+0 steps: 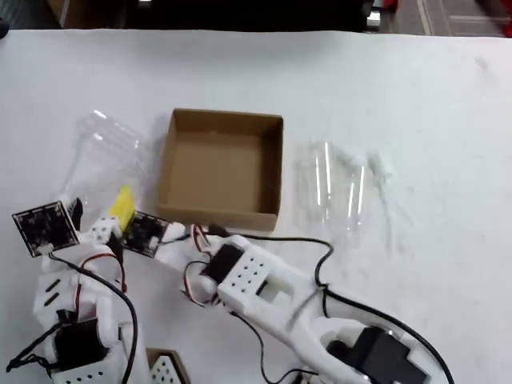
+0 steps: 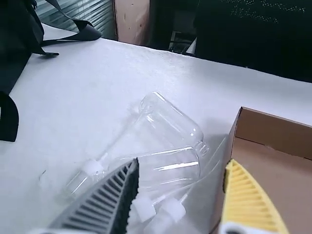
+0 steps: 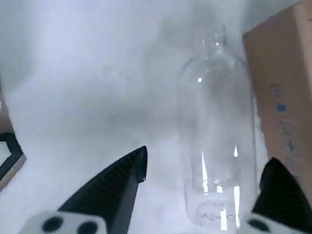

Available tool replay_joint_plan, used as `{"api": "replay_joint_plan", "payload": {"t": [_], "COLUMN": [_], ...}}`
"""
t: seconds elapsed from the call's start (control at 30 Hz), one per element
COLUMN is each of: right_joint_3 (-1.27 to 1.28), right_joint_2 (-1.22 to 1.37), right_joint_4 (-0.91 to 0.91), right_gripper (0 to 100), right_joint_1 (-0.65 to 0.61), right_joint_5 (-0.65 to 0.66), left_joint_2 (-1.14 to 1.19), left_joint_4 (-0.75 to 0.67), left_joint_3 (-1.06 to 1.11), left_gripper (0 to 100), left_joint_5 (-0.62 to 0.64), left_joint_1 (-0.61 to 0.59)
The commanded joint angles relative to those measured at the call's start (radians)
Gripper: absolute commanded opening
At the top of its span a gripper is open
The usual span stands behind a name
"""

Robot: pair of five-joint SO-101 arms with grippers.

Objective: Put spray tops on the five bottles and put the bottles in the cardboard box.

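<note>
The cardboard box (image 1: 224, 168) sits open at the table's middle, with nothing inside it in the high view. Clear bottles (image 1: 104, 152) lie in a heap to its left, and more clear bottles (image 1: 336, 188) lie to its right. My left gripper (image 2: 183, 165), with one grey and one yellow finger (image 1: 122, 204), is open just short of the left heap (image 2: 168, 131), beside the box wall (image 2: 273, 136). Small white tops (image 2: 90, 168) lie among those bottles. My right gripper (image 3: 207, 158) is open, with a lying clear bottle (image 3: 217, 126) ahead between its black fingers, next to the box side (image 3: 282, 87).
The right arm (image 1: 256, 276) stretches from the lower right across the front of the box. A black bag and strap (image 2: 29, 44) lie at the table's far edge. A small brown and black object (image 3: 9, 156) shows beside the right gripper.
</note>
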Motion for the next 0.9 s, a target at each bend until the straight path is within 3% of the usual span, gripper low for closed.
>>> {"api": "replay_joint_plan", "payload": {"t": [0.0,0.37,0.63,0.87], "right_joint_3": [-0.026,-0.032,-0.025,0.094], "right_joint_2": [0.067,0.111,-0.257,-0.693], "right_joint_4": [-0.019,-0.022,0.194,0.234], "right_gripper": [27.6,1.5,1.7,1.7], "right_joint_1": [-0.010,-0.008,0.033,0.278], "right_joint_5": [0.012,0.014,0.014,0.015], "left_joint_2": [-0.008,-0.008,-0.008,-0.008], "left_joint_4": [-0.034,-0.034,-0.034,-0.034], "left_joint_3": [-0.009,-0.008,-0.008,-0.006], "left_gripper": [28,28,28,28], "left_joint_5": [0.000,0.000,0.000,0.000], "left_joint_1": [-0.007,-0.005,-0.005,-0.002]}}
